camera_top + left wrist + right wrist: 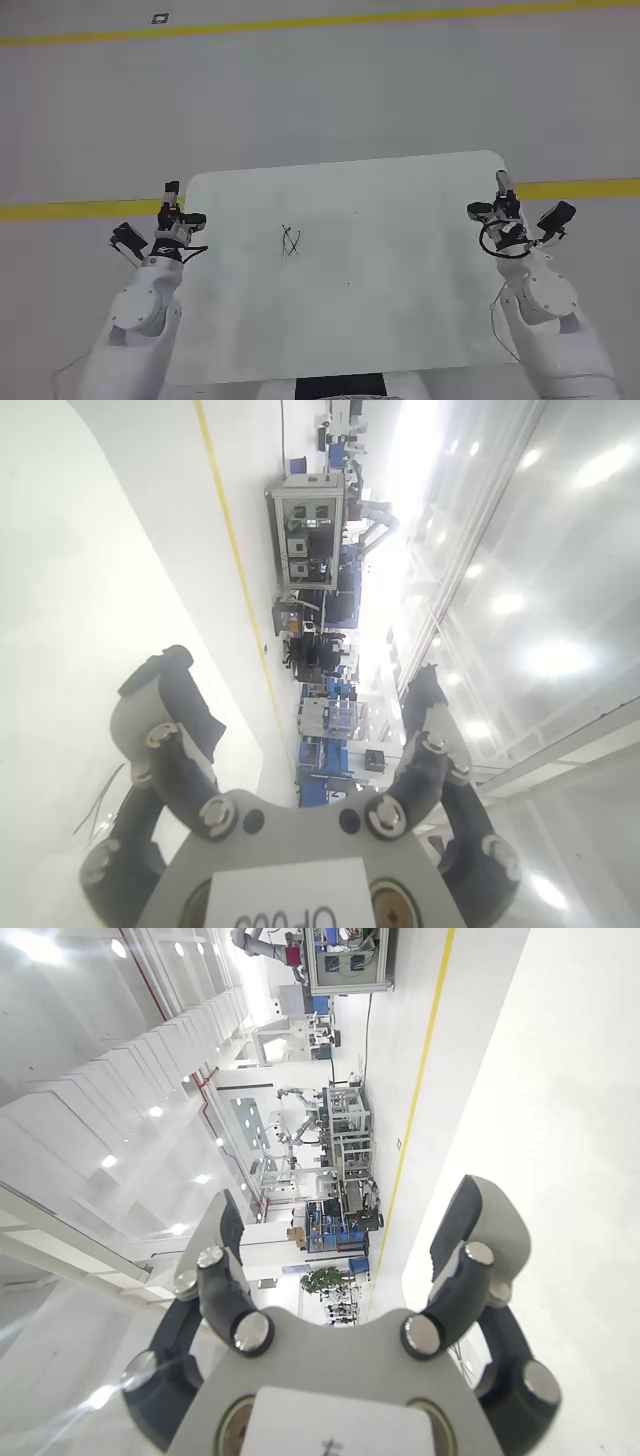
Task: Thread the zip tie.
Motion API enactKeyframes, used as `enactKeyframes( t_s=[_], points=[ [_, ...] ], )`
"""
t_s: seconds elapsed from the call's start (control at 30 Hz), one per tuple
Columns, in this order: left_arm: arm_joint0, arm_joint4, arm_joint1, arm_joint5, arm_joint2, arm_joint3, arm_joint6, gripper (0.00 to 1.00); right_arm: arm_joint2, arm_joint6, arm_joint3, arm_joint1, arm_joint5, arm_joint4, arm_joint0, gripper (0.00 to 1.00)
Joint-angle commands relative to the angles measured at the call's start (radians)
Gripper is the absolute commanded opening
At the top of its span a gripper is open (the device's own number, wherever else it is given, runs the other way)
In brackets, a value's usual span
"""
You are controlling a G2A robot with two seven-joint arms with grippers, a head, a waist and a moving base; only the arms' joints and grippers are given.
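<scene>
Thin dark zip ties (290, 240) lie crossed on the white table (400, 300), a little left of its middle. In the left wrist view they appear as faint thin strands (97, 802) beside one finger. My left gripper (176, 204) hovers at the table's left edge, well left of the ties; its fingers (167, 685) stand wide apart around nothing. My right gripper (503, 196) is at the table's far right edge, far from the ties. It is also open (350, 1203) and holds nothing.
The table has rounded far corners and bare surface all around the ties. Yellow floor lines (300, 22) run behind the table and beside it. Machine racks (310, 535) stand far off in the room.
</scene>
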Motion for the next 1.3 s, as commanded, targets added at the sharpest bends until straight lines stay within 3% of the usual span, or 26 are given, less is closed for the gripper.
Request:
enactKeyframes(
  t_s=[0.0,0.03,0.07,0.1,0.13,0.37,0.57,1.1,1.27],
  points=[
    [0.0,0.0,0.0,0.0,0.0,0.0,0.0,0.78,0.0,0.0,0.0,0.0,0.0,0.0,0.0,1.0],
    [0.0,0.0,0.0,0.0,0.0,0.0,0.0,0.78,0.0,0.0,0.0,0.0,0.0,0.0,0.0,0.78],
    [0.0,0.0,0.0,0.0,0.0,0.0,0.0,1.0,0.0,0.0,0.0,0.0,0.0,0.0,0.0,0.78],
    [0.0,0.0,0.0,0.0,0.0,0.0,0.0,0.78,0.0,0.0,0.0,0.0,0.0,0.0,0.0,0.78],
    [0.0,0.0,0.0,0.0,0.0,0.0,0.0,1.0,-0.009,0.02,-0.019,0.001,-0.004,-0.024,0.008,1.0],
    [0.0,0.0,0.0,0.0,0.0,0.0,0.0,1.0,-0.106,0.1,-0.046,0.003,0.036,-0.267,0.093,1.0],
    [0.0,0.0,0.0,0.0,0.0,0.0,0.0,1.0,-0.224,0.1,-0.009,-0.002,0.122,-0.5,0.16,1.0],
    [0.0,0.0,0.0,0.0,0.0,0.0,0.0,1.0,-0.236,0.095,-0.001,-0.004,0.114,-0.515,0.164,1.0],
    [0.0,0.0,0.0,0.0,0.0,0.0,0.0,1.0,-0.258,0.137,0.007,-0.005,0.135,-0.569,0.202,1.0]
  ],
)
